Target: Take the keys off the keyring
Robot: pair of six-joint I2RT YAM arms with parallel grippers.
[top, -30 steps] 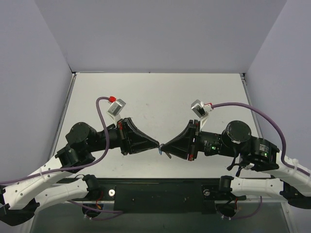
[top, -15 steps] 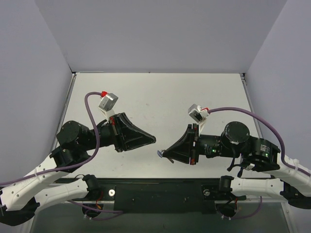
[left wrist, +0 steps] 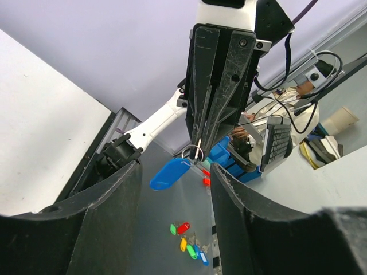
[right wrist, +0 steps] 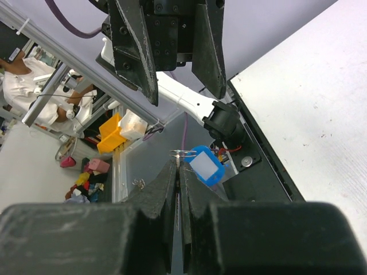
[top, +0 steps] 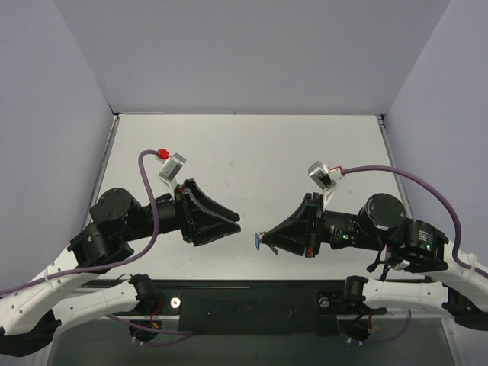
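Keyring (left wrist: 170,174): blue oval tag on a thin wire ring, hung in the air between the two gripper tips, above the near strip of the table. Long axis slanted, with the ring end up at the right gripper and the free end down and to the left in the left wrist view. Broad face turned to the right wrist camera. Keys: one held in the right gripper, at the ring.

Right gripper (top: 261,234): clamped on a key, fingers pressed together, tag dangling just past the tips.

Left gripper (top: 239,222): spread wide, grasping nothing, tips near the tag but apart from it, facing the right gripper.

Table (top: 252,152): white, faintly speckled, open surface from the arms back to the far wall.

Black base rail (top: 252,301): along the near edge, beneath both arms.

Lilac walls (top: 76,114): left, back and right, well apart from the grippers.
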